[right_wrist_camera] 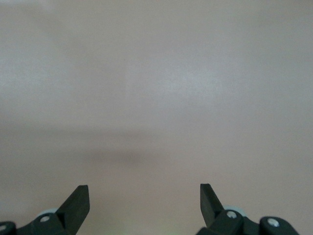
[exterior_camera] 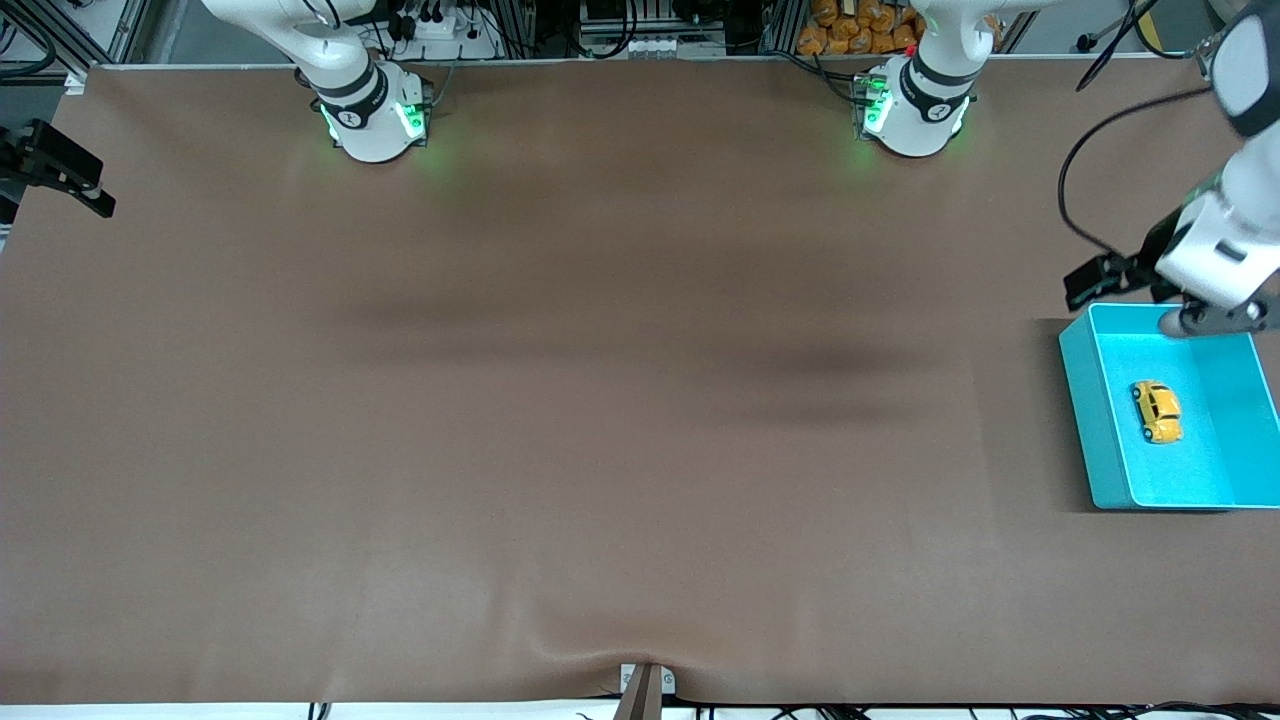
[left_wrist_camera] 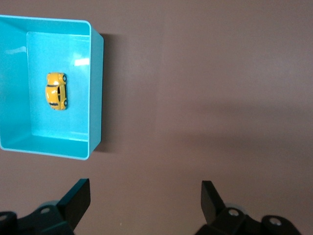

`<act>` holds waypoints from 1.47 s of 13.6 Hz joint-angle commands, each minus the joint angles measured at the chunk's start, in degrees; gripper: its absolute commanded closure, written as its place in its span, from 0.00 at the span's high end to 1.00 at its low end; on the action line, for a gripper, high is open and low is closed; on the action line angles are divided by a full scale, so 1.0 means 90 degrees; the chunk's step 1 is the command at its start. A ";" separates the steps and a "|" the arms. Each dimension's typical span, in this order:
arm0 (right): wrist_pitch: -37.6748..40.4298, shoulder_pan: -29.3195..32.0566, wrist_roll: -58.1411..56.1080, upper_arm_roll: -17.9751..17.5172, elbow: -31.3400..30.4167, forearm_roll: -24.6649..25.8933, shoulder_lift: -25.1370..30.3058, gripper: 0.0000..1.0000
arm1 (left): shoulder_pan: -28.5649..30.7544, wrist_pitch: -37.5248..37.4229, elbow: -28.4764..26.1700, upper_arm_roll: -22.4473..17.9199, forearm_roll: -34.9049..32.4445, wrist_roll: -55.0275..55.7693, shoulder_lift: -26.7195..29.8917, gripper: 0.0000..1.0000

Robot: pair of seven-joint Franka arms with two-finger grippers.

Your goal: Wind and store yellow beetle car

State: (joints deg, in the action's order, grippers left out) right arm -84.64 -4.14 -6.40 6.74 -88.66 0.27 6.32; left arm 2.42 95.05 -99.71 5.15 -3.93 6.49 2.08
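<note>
The yellow beetle car [exterior_camera: 1157, 411] lies on its wheels in the teal bin [exterior_camera: 1078, 400] at the left arm's end of the table. The left wrist view shows the car [left_wrist_camera: 56, 91] alone on the floor of the bin [left_wrist_camera: 96, 88]. My left gripper [exterior_camera: 1212, 320] is up in the air over the bin's edge nearest the robots. In its own view it [left_wrist_camera: 145, 188] is open and empty, with bare table between its fingers. My right gripper [right_wrist_camera: 144, 192] is open and empty over bare brown table, and its arm waits.
The brown mat [exterior_camera: 600, 400] covers the whole table. My right gripper [exterior_camera: 60, 168] juts in at the right arm's end. A small grey bracket [exterior_camera: 645, 688] sits at the table edge nearest the front camera. A black cable [exterior_camera: 1075, 180] loops by the left arm.
</note>
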 commanded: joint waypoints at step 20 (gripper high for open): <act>0.0049 0.0060 0.0329 -0.0036 0.0290 -0.0030 -0.0360 1.00 | -0.0474 -0.0922 0.1147 -0.0465 0.0407 -0.0087 -0.0036 1.00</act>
State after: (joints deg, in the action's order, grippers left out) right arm -84.76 -3.35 -5.75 6.43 -87.83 0.05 3.91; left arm -1.48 88.51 -90.13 1.23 -0.16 6.42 1.47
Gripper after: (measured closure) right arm 0.000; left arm 0.000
